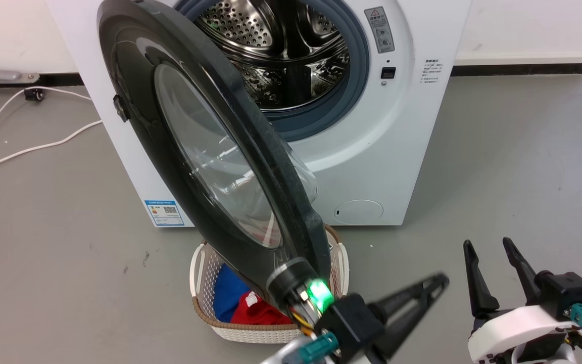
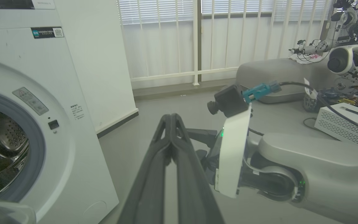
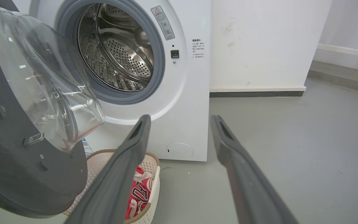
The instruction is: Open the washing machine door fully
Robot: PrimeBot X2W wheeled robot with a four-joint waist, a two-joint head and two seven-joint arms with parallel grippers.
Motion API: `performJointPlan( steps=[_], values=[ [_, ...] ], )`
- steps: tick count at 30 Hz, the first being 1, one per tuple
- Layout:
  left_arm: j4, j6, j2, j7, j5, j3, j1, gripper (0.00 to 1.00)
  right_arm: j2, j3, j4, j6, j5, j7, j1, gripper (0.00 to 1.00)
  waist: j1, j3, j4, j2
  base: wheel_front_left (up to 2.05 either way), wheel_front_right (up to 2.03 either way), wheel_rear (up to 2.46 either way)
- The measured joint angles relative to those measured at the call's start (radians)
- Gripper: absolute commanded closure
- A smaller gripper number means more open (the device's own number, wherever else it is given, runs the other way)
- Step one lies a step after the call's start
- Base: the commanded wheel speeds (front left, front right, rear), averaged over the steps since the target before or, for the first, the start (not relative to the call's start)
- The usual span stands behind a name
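The washing machine (image 1: 372, 151) stands ahead, its steel drum (image 1: 281, 50) exposed. The washing machine door (image 1: 134, 101) is swung out toward me on its left-side hinge, glossy black with a clear glass bowl (image 1: 210, 156). The door (image 3: 26, 180) and the glass bowl (image 3: 42, 77) are at the left of the right wrist view. My left gripper (image 1: 440, 280) is shut on nothing and points right, away from the door. The left wrist sits right beside the door's lower rim; contact is unclear. My right gripper (image 1: 490, 245) is open at the lower right, apart from the door. The shut left gripper (image 2: 170, 116) points past the machine front.
A white laundry basket (image 1: 205, 303) with red and blue clothes sits on the floor under the open door. A white cable (image 1: 28, 146) lies on the floor at the left. A grey box (image 2: 343, 124) and other robot gear stand in the left wrist view.
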Motion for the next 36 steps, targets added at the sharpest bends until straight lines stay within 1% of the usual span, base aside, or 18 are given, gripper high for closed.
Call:
performJointPlan(
  steps=[4, 8, 14, 19, 20, 21, 28, 36],
  values=[
    [0.075, 0.0, 0.012, 0.029, -0.042, -0.072, 0.033, 1.0, 0.0, 0.003, 0.0, 0.0, 0.0, 0.002, 0.0, 0.0, 0.0, 0.001, -0.004, 0.0, 0.0, 0.0, 0.0],
    [0.164, 0.0, 0.013, 0.027, -0.06, -0.089, 0.038, 1.0, 0.0, 0.005, 0.0, 0.0, 0.002, 0.002, 0.0, 0.0, 0.0, 0.003, -0.008, 0.0, 0.0, 0.0, 0.0],
    [0.297, 0.05, -0.002, -0.032, -0.057, -0.035, 0.01, 1.0, 0.0, 0.011, 0.005, 0.0, -0.002, 0.006, -0.002, 0.0, 0.0, 0.01, -0.019, 0.0, 0.0, 0.0, 0.0],
    [0.39, 0.086, -0.016, -0.07, -0.074, 0.008, -0.017, 1.0, 0.0, 0.012, 0.011, 0.0, -0.003, 0.007, -0.007, 0.0, 0.0, 0.014, -0.027, 0.0, 0.0, 0.0, 0.0],
    [0.418, 0.099, -0.019, -0.083, -0.082, 0.027, -0.022, 1.0, 0.0, 0.012, 0.012, 0.0, -0.003, 0.007, -0.01, 0.0, 0.0, 0.014, -0.029, 0.0, 0.0, 0.0, 0.0],
    [0.418, 0.099, -0.019, -0.083, -0.082, 0.027, -0.022, 1.0, 0.0, 0.012, 0.012, 0.0, -0.003, 0.007, -0.01, 0.0, 0.0, 0.014, -0.029, 0.0, 0.0, 0.0, 0.0],
    [0.499, 0.135, -0.023, -0.122, -0.117, 0.079, -0.03, 1.0, 0.0, 0.013, 0.02, 0.0, 0.0, 0.007, -0.01, 0.0, 0.0, 0.014, -0.028, 0.0, 0.0, 0.0, 0.0],
    [0.525, 0.156, -0.034, -0.157, -0.135, 0.092, -0.027, 1.0, 0.0, 0.007, 0.025, 0.0, 0.007, 0.01, -0.011, 0.0, 0.0, 0.014, -0.021, 0.0, 0.0, 0.0, 0.0]
  ],
)
